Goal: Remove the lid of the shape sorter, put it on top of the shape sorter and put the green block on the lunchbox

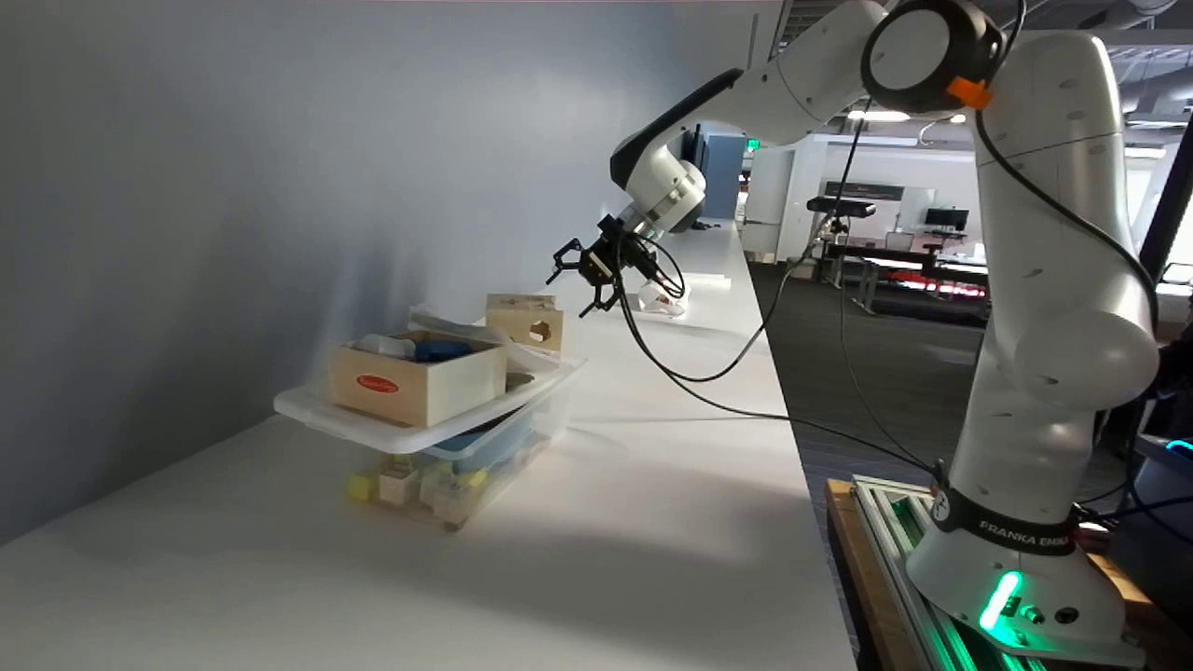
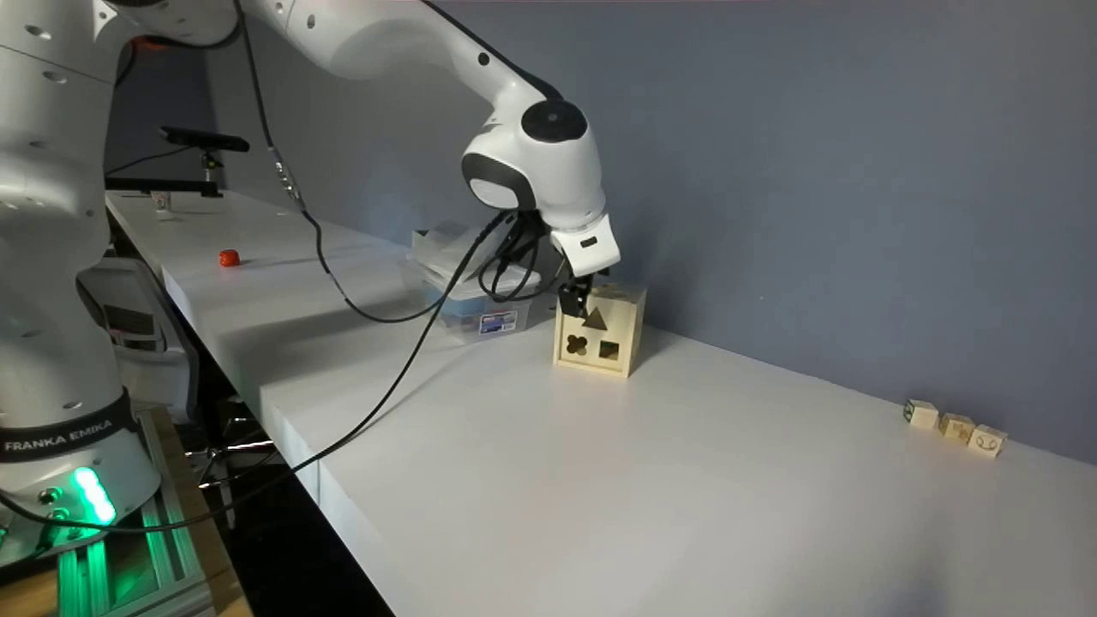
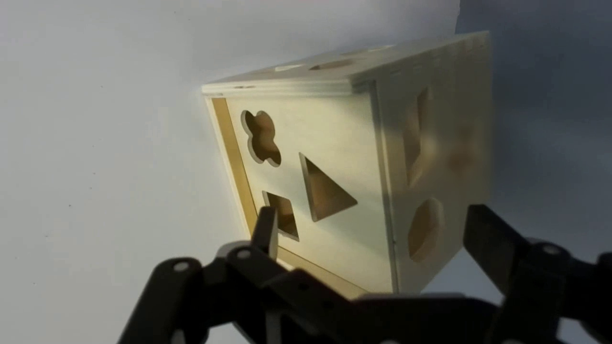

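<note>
The fingers of the black two-finger gripper (image 3: 374, 227) stand wide apart, near and clear of the cube-like, pale wooden shape sorter (image 3: 351, 153). The sorter stands on the white table (image 2: 651, 480) by the blue-grey wall (image 2: 814, 188). Near it, a clear plastic bin (image 1: 489, 475) supports a wider wooden box (image 1: 401, 393) with a red oval mark. Three small pale wooden cubes (image 2: 956, 427) lie farther along the wall.

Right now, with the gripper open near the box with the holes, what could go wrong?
The gripper might bump the holey box and shove it towards the wall, since its open fingers look close to it. The cable could snag, because it hangs loosely from the arm. A wrong swing might knock down the low box, which sits on the tub lid.
</note>
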You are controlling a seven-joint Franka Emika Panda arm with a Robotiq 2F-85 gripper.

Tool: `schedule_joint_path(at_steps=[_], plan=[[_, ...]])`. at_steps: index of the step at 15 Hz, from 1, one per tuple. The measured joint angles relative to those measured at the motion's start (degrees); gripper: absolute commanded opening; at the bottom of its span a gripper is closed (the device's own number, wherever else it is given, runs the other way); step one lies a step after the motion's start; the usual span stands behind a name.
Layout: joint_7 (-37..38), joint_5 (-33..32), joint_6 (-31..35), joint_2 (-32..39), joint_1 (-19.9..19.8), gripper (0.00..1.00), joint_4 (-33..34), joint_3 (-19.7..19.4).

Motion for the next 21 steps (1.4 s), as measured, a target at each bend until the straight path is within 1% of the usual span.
schedule_joint_path(at_steps=[3,15,21], plan=[[-3.65,2.09,-0.36,1.06,-0.06,1.00,0.15,0.11],[-3.98,2.13,-0.36,1.77,0.10,1.00,0.41,0.25],[-4.86,3.13,-0.37,2.54,0.10,1.00,1.01,0.73]])
